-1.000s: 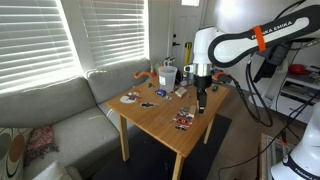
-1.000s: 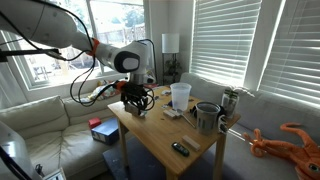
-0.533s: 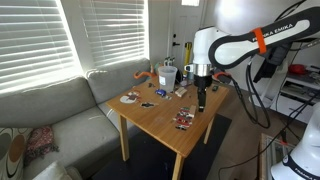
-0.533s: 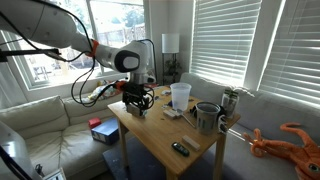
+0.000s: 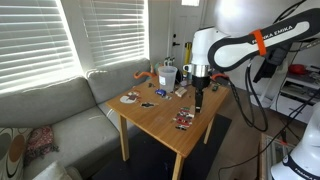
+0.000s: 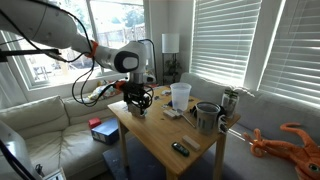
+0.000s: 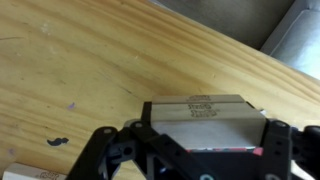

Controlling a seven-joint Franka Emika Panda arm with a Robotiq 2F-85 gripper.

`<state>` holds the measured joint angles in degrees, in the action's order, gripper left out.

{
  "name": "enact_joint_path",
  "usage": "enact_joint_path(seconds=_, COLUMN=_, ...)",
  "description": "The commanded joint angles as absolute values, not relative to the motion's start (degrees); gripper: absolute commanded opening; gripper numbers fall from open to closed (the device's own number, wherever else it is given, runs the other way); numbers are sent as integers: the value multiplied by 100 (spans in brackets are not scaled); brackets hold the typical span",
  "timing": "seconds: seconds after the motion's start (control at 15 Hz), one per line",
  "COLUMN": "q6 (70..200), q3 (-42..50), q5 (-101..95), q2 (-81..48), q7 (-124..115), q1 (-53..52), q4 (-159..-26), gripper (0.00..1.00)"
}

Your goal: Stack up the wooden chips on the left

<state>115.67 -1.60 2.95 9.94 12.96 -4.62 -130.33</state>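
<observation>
In the wrist view, pale tan wooden chips (image 7: 205, 104) with a stamped mark lie flat on one another between my gripper's (image 7: 205, 140) fingers, just above the wooden table (image 7: 90, 70). The fingers press on both sides of them. In both exterior views the gripper (image 5: 200, 99) (image 6: 136, 106) points down, low over the table near one edge. The chips show as a small pale shape at the fingers there.
A white cup (image 5: 166, 73) (image 6: 180, 95), a round pale plate (image 5: 129, 98) and a dark-and-red cluster of small items (image 5: 184, 121) stand on the table. A metal mug (image 6: 207, 117) sits by the cup. A grey couch (image 5: 50, 110) adjoins the table.
</observation>
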Motion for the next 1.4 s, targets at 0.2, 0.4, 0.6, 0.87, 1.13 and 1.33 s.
enact_joint_path(seconds=0.2, q6=11971, q3=-262, q5=-20, q2=910, q7=1071, q1=-445, q4=-13034, gripper=59)
enact_joint_path(seconds=0.4, q6=12110, q3=-250, q5=113, q2=891, q7=1143, q1=-463, q4=-13042, gripper=59)
enact_joint_path(seconds=0.6, q6=12125, q3=-254, q5=162, q2=884, q7=1124, q1=-473, q4=-13058, gripper=59)
enact_joint_path(seconds=0.87, q6=12102, q3=-267, q5=150, q2=884, q7=1034, q1=-468, q4=-13095, gripper=59)
enact_joint_path(seconds=1.13, q6=12194, q3=-266, q5=215, q2=889, q7=954, q1=-469, q4=-13140, gripper=59)
enact_joint_path(seconds=1.33, q6=12262, q3=-275, q5=237, q2=886, q7=847, q1=-472, q4=-13158, gripper=59)
